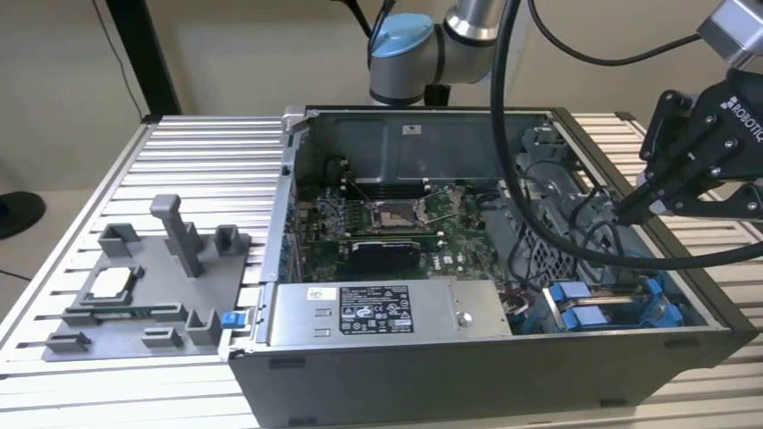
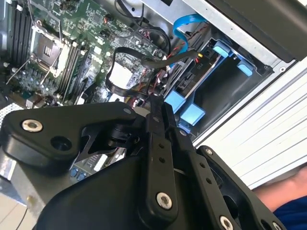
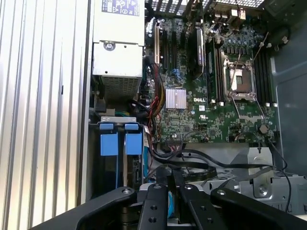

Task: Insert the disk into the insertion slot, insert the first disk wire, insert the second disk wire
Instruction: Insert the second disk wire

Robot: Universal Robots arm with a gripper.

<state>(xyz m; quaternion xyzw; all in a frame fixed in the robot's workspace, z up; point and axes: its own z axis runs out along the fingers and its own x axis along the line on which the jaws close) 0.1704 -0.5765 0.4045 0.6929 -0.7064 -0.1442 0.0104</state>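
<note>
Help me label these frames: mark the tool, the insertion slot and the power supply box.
tool (image 1: 630, 211): exterior view, between its fingertips.
insertion slot (image 1: 606, 311): exterior view, on its blue rails.
power supply box (image 1: 357, 308): exterior view, on its label.

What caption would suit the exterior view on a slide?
Robot gripper hovering shut above an open computer case, near the blue-railed insertion slot.
</note>
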